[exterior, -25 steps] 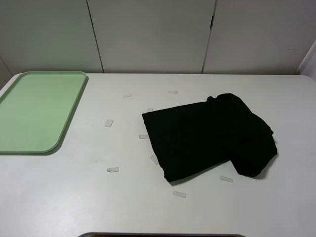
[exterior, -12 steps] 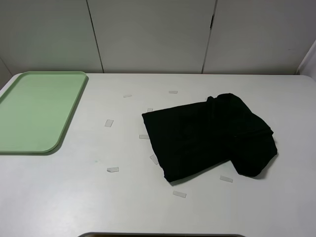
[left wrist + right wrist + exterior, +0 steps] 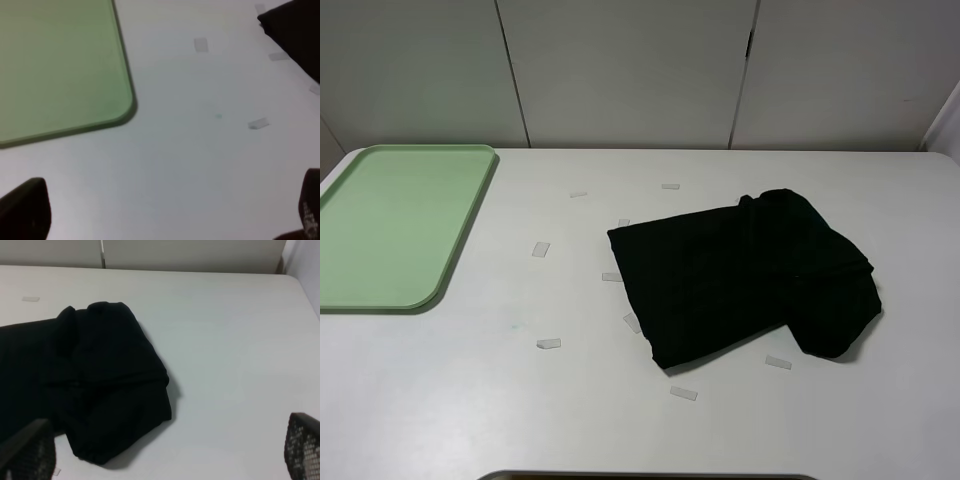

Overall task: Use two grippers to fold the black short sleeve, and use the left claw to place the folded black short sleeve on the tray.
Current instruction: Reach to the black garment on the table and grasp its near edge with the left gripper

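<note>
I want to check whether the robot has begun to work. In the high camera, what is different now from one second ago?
Nothing has visibly changed. The black short sleeve lies in the same loose heap on the table, the tray is in the same place with nothing on it, and the small tape pieces have not shifted. No arm shows in the high view.

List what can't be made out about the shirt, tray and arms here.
Shirt: fold layers unreadable in the high view, black cloth swallows creases; left wrist view cuts it at the edge.
Tray: left side cut off by the high view's edge.
Arms: outside the high view; wrist views catch only tips of the jaws.
</note>
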Tool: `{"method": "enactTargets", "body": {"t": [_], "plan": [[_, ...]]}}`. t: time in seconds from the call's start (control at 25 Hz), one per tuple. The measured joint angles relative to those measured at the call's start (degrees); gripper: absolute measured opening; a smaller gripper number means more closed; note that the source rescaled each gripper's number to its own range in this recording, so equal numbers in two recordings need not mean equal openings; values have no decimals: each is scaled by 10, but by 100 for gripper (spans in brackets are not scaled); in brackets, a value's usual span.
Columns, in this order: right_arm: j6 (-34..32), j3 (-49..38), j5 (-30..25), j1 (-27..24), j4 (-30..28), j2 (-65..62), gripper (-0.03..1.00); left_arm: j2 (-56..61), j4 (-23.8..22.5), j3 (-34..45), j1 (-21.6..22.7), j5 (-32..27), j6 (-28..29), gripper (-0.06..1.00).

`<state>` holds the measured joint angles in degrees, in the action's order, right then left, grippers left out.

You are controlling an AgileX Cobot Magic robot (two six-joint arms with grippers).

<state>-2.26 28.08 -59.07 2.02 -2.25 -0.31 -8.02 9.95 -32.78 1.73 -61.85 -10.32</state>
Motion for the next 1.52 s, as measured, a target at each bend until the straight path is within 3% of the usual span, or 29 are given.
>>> {"method": "enactTargets", "body": {"t": [0.28,0.76,1.0,1.24,1.52], "plan": [[0,0,0,0,0,0,100,-190,47,-59,0,35,-45,99],[0,0,0,0,0,0,100,-507,183,-65,-8,163,-82,98],[0,0,0,0,0,0,100,-625,210,-65,-105,282,-77,98],[0,0,0,0,0,0,100,-742,212,-85,-229,388,-16,98],[0,0,0,0,0,0,100,-880,215,-141,-336,482,46,98]]}}
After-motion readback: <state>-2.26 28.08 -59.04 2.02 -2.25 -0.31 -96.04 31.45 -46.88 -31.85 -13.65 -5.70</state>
